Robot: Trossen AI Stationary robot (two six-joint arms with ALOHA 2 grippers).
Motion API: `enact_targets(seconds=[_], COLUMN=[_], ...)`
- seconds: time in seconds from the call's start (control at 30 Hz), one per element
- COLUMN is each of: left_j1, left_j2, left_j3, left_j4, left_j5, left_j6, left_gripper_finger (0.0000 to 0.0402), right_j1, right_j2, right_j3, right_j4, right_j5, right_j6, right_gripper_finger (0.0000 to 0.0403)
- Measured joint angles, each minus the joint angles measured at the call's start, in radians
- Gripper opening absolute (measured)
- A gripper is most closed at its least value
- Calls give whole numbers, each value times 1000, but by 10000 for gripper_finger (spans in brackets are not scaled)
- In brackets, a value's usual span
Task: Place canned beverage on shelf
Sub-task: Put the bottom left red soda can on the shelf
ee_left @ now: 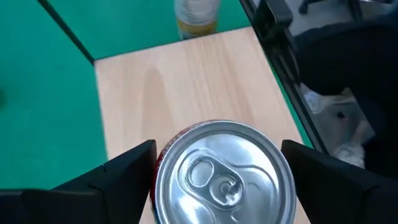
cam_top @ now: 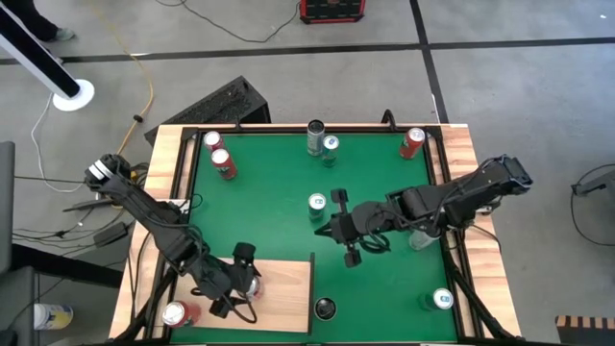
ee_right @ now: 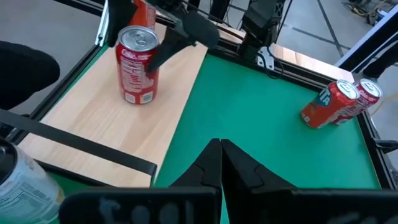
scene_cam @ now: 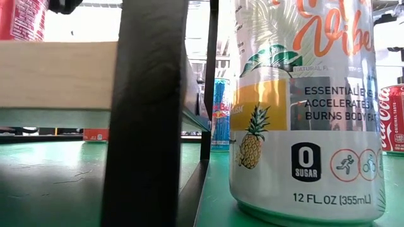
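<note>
The shelf [cam_top: 283, 293] is a pale wooden board raised over the near left part of the green mat [cam_top: 288, 183]. A red can [ee_right: 137, 65] stands upright on it. My left gripper [cam_top: 242, 281] is over the shelf with its fingers on either side of this can, shut on it; its silver top [ee_left: 221, 177] fills the left wrist view. A second red can [cam_top: 175, 312] stands on the shelf's near left corner. My right gripper [ee_right: 221, 149] is shut and empty over the middle of the mat, in the high view [cam_top: 336, 228] to the right of the shelf. My left gripper pinches the red can between its two fingers [ee_left: 134, 168], on opposite sides of the can's upper wall [ee_left: 163, 155]. The fingers come slanting down from the table's left side. The can stands upright with its bottom [ee_right: 138, 98] on the shelf.
Other cans stand on the mat: two red ones [cam_top: 219, 154] at the far left, a silver and a green one [cam_top: 322, 141] at the far middle, a red one [cam_top: 413, 142] at the far right, a green one [cam_top: 318, 203] in the middle, and a pineapple-printed one [scene_cam: 303, 107] near the front edge.
</note>
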Motion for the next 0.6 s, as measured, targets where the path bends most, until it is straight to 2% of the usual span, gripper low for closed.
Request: enact_targets(seconds=[0.37, 0.6], left_j1=[1, -15], left_j2=[7, 6], left_j3=[0, 0], left_j4=[-12, -52], left_j5=[34, 128], left_j6=[-1, -43], left_gripper_finger=[327, 327], right_j1=[0, 0], right_j2=[0, 0], right_j3=[0, 0], right_j4=[6, 14], right_j5=[-2, -2], right_j6=[9, 26], right_gripper_finger=[25, 25])
